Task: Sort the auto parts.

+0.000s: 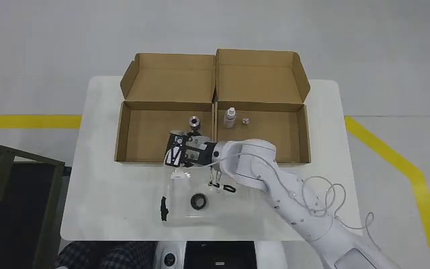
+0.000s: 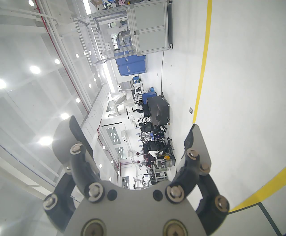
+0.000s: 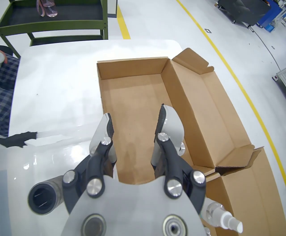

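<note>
My right gripper hangs open over the near part of the left cardboard box, with nothing between its fingers. A small metal cylinder stands in that box, just beside one finger. The right box holds a white spray bottle and a small metal part. On the table in front of the boxes lie a black ring, a black strip and small black pieces on clear plastic. My left gripper is open and empty, pointing out into the room.
Both box lids stand open at the far side. The white table has bare room to the left of the parts and to the right of my arm. A dark green cart stands beyond the table's left end.
</note>
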